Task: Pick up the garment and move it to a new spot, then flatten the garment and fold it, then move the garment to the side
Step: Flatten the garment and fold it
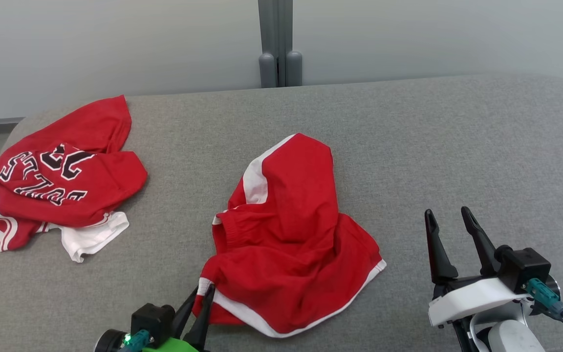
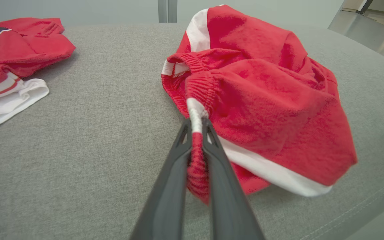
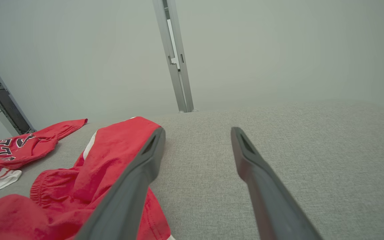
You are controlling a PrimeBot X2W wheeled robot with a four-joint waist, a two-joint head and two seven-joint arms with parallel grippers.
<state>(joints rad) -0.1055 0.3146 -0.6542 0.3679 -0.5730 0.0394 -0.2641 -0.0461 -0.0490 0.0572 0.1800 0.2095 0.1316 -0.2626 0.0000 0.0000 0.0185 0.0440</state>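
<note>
Red shorts (image 1: pixel 291 225), crumpled near the front-middle of the grey cushion (image 1: pixel 433 137). Pinched at the elastic waistband (image 2: pixel 195 113) by the left gripper (image 1: pixel 203 293), jaws nearly shut with just a thin roll of fabric between them. Looks like a skinny bite, so could easily slide out on the lift, especially with the rest of the cloth dragging on that grippy upholstery. Right gripper (image 1: pixel 447 213) spread wide, holding nothing, hovering well apart from the cloth. Also worth watching: red jersey (image 1: pixel 61 176) at far left, easy to snag with a swing that way.
</note>
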